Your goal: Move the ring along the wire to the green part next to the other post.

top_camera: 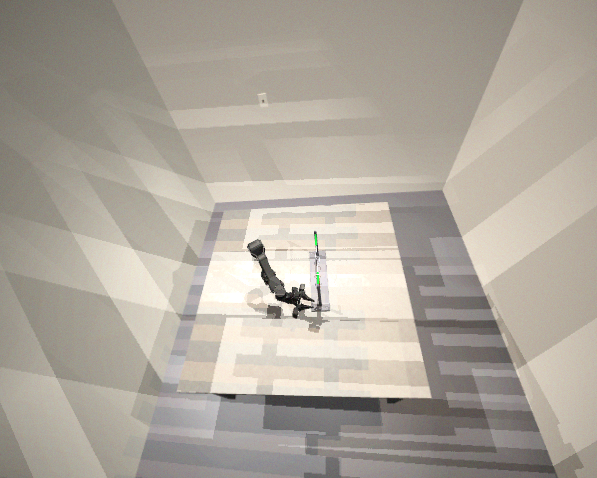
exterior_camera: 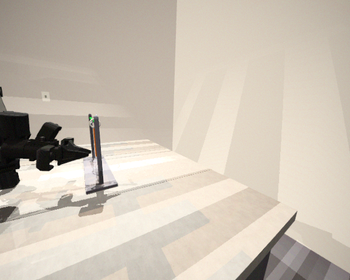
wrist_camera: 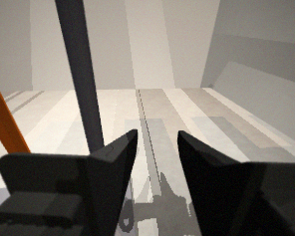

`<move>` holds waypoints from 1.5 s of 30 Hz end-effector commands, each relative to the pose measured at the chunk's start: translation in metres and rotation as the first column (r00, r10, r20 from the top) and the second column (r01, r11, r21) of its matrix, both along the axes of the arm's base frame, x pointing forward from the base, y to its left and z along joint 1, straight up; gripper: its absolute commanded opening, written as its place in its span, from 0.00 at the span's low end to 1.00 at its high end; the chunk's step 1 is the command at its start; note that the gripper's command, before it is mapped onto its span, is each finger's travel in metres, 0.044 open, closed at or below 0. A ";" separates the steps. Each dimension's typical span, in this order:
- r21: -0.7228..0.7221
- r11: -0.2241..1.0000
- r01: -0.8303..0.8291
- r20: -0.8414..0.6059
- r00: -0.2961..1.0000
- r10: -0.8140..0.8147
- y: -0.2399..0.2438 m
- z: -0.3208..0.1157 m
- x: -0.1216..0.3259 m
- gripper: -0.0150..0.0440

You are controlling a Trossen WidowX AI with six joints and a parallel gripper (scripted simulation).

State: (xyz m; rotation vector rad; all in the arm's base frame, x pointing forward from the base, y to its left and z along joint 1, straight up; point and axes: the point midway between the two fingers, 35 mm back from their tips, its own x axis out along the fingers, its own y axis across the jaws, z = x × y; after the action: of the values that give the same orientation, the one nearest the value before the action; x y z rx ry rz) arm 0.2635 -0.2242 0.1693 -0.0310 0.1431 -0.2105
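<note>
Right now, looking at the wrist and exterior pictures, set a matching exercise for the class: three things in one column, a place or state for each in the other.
Things:
1. orange handle
2. near grey post
3. tool

Places or states:
A. partly open, nothing between the fingers
B. at the wrist view's left edge, slanting
C. just left of the left finger, rising out of frame

Pairs: 1-B, 2-C, 3-A
</note>
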 end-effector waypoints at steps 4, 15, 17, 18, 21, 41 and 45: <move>0.034 0.990 -0.133 -0.031 0.990 0.135 0.058 -0.042 -0.037 0.53; 0.071 0.968 -0.242 -0.013 0.970 0.244 0.113 -0.075 -0.066 0.53; 0.071 0.968 -0.242 -0.013 0.970 0.244 0.113 -0.075 -0.066 0.53; 0.071 0.968 -0.242 -0.013 0.970 0.244 0.113 -0.075 -0.066 0.53; 0.064 0.968 -0.243 -0.013 0.970 0.244 0.112 -0.071 -0.060 0.53; 0.021 0.969 -0.246 0.066 0.967 0.244 0.114 -0.030 -0.013 0.53; 0.021 0.969 -0.246 0.065 0.967 0.244 0.114 -0.030 -0.008 0.53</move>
State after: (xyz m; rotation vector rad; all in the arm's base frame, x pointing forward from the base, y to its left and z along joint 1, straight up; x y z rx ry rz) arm 0.2505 -0.1089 0.1406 -0.0220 0.0748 0.0439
